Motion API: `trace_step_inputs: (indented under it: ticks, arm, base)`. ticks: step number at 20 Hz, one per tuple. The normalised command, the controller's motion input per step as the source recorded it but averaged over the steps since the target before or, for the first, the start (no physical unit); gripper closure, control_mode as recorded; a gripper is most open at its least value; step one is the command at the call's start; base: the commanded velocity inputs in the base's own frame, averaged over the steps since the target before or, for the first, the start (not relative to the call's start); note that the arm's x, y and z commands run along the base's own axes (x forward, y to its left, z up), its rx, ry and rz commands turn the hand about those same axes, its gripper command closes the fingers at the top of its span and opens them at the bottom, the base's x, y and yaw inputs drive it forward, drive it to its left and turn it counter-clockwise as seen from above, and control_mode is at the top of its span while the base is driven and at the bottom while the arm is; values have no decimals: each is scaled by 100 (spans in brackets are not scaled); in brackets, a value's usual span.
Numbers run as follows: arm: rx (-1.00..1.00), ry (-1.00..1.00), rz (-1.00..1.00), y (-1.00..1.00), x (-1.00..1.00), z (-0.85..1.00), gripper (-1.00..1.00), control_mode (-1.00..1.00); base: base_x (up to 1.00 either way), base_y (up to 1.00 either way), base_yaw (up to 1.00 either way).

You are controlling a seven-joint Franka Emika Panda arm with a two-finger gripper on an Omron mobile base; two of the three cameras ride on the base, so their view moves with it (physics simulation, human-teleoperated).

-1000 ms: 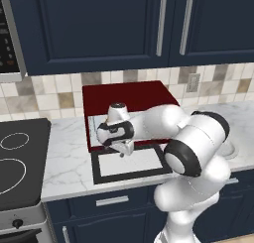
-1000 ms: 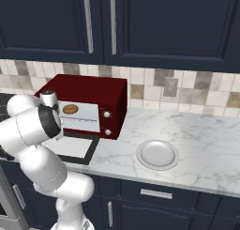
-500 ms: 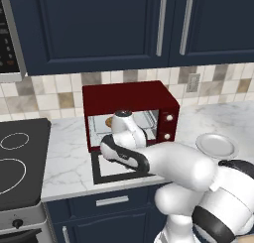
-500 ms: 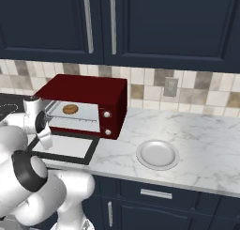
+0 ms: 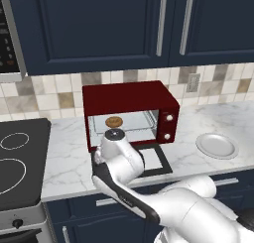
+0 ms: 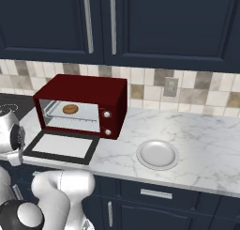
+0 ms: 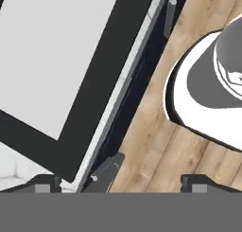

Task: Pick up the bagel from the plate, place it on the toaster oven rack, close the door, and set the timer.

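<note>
Judging from the left base view, the bagel already sits on the toaster oven rack. Right base view: the door lies open, the plate bare. Hand view: the gripper wide open, empty, near the door's edge. Closing and timer remain.

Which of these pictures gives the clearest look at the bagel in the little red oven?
The right base view: the bagel sits unobstructed on the rack. The left base view also shows it, just above the arm.
</note>
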Motion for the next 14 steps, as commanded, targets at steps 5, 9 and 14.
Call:
trace_step_inputs:
  ticks: [5,9,14]
  arm:
    - [0,-2,-48,48,-6,0,-100,-100]
    - [0,-5,-40,26,14,0,-100,-100]
    - [0,-3,-32,18,28,0,-100,-100]
  base:
    - [0,0,0]
    - [0,0,0]
    - [0,0,0]
